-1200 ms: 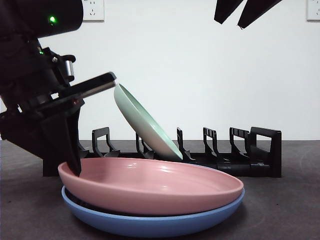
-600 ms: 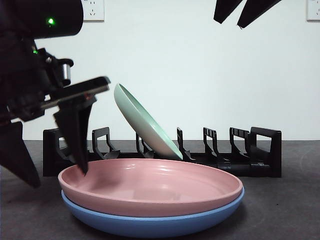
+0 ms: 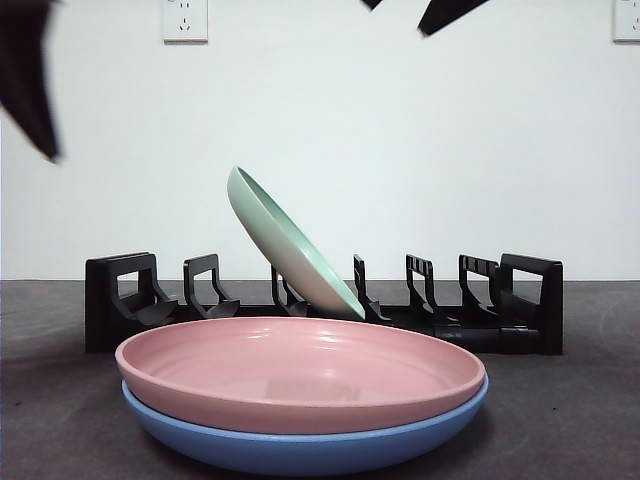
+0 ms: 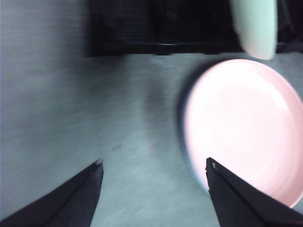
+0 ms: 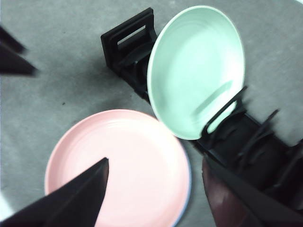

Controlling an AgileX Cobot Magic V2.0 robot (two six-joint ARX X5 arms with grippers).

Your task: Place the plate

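A pale green plate (image 3: 290, 245) leans tilted in the black slotted rack (image 3: 520, 300). In front of the rack, a pink plate (image 3: 300, 370) lies stacked on a blue plate (image 3: 300, 448). My left gripper (image 4: 154, 162) is open and empty, above the grey table beside the pink plate (image 4: 246, 132). In the front view it shows only as a black tip (image 3: 30, 80) at the top left. My right gripper (image 5: 155, 161) is open and empty, high above the pink plate (image 5: 118, 165) and the green plate (image 5: 196, 71). It shows as dark tips (image 3: 420, 12) at the front view's top edge.
The rack has several free slots on each side of the green plate, among them one at its left end (image 3: 125, 295). The dark grey table (image 3: 570, 420) lies around the stacked plates. A white wall with sockets (image 3: 185, 20) stands behind.
My left arm has lifted from the pink plate's left rim, up and to the left. The right gripper's tips have shifted left and higher. The pink plate has come down flat on the blue plate; the other plates have not moved.
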